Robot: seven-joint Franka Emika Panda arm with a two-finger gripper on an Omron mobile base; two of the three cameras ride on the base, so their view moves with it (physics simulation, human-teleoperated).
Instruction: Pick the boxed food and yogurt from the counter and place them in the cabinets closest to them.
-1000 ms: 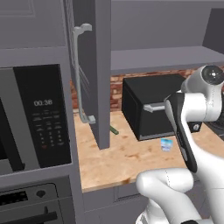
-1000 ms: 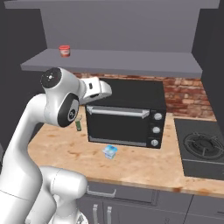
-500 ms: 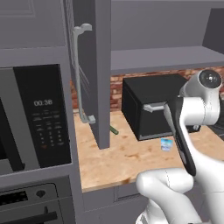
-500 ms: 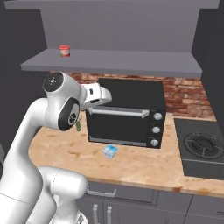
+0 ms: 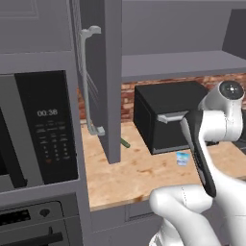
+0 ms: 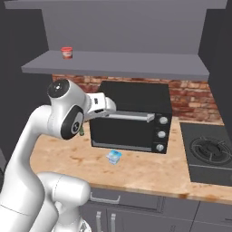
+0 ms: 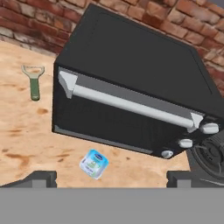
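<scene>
The yogurt [image 7: 93,164], a tiny white cup with a pale blue lid, lies on the tan wood counter [image 7: 17,127] just in front of the black toaster oven [image 7: 131,78]. It also shows as the yogurt [image 6: 113,157] and the yogurt [image 5: 182,158] in the base views. My gripper [image 7: 111,178] hovers above the cup and is open, its fingertips [image 7: 41,177] spread wide with nothing between them. In the right base view the gripper [image 6: 108,108] hangs level with the oven's top. The grey cabinet shelf [image 6: 136,68] runs overhead. The boxed food is out of view.
A green-handled peeler lies left of the oven. A small red item [image 6: 66,52] stands on the shelf. An open cabinet door [image 5: 103,96] juts out beside the microwave [image 5: 43,125]. A stove burner [image 6: 208,154] sits at the right.
My hand has dipped a little lower in front of the toaster oven. The jaws have stayed open, and the yogurt has not moved.
</scene>
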